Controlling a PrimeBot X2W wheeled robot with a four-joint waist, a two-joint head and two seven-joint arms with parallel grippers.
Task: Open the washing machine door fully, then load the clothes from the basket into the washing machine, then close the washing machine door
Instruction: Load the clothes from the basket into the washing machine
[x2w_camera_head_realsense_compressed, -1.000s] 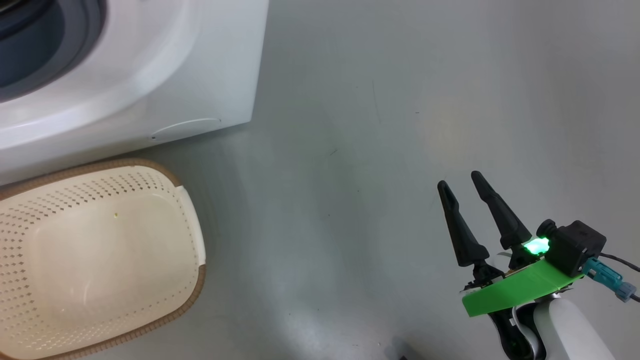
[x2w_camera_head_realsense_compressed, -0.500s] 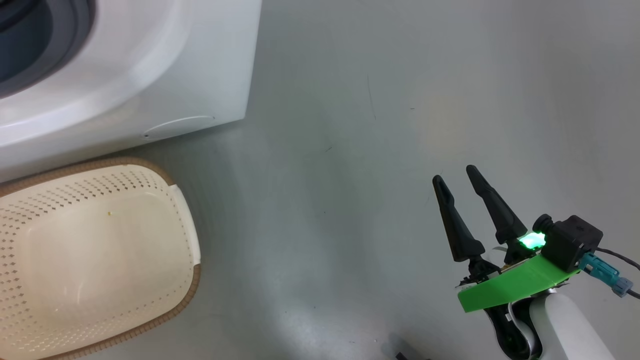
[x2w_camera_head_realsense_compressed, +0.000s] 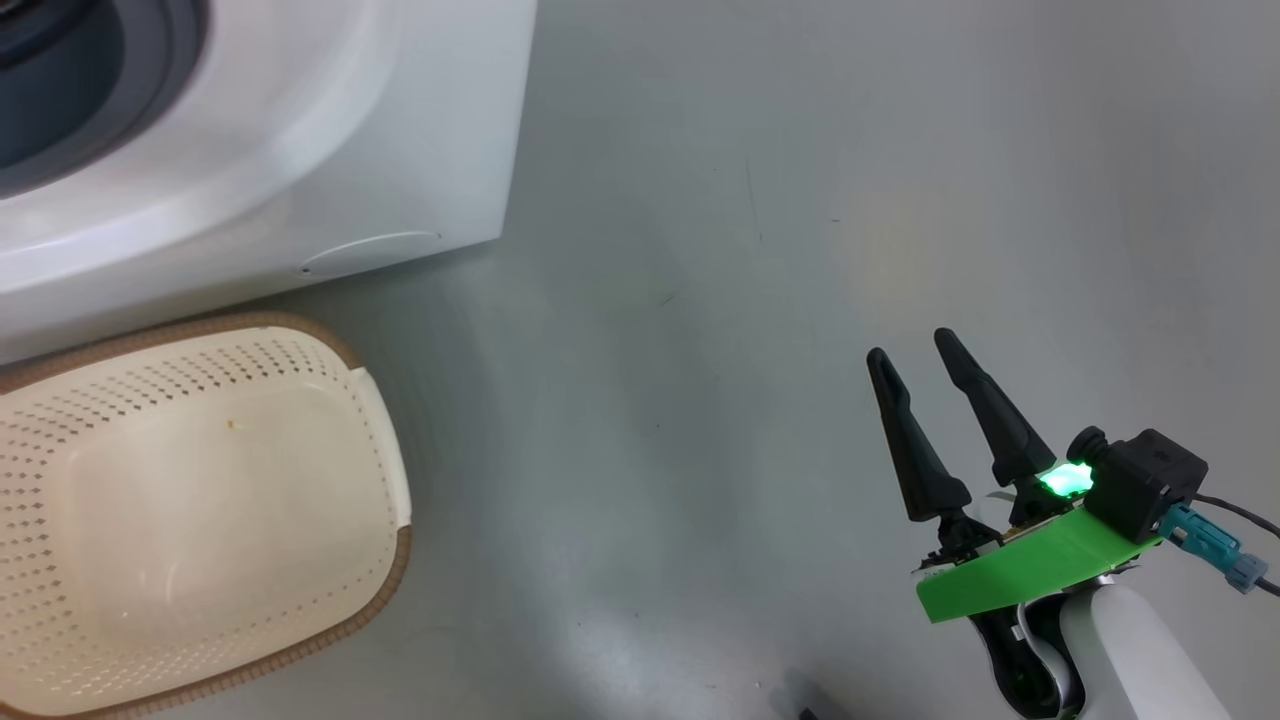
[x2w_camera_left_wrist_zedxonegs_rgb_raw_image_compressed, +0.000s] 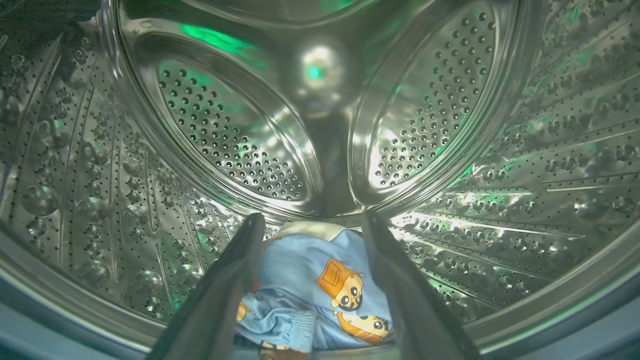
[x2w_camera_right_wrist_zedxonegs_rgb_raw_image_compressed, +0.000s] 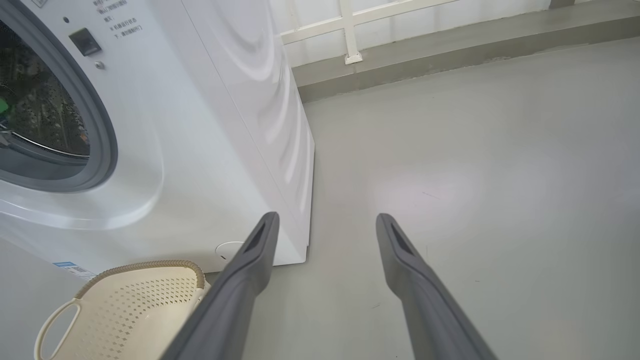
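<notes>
My left gripper is inside the steel drum of the washing machine, open. The clothes, light-blue fabric with orange bears, lie on the drum floor between and below its fingers. In the head view the white washing machine is at the top left. The cream basket stands on the floor in front of it, and no cloth shows in it. My right gripper hangs open over the bare floor at the lower right, holding nothing. The washing machine door is out of view.
Grey floor spreads to the right of the machine. The grey gasket rings the drum mouth. A round service flap sits low on the front. A kerb with a white rail runs behind.
The head view has shifted a little, so the camera moved. The basket, the machine and my right gripper keep their places, and the right gripper stays open.
</notes>
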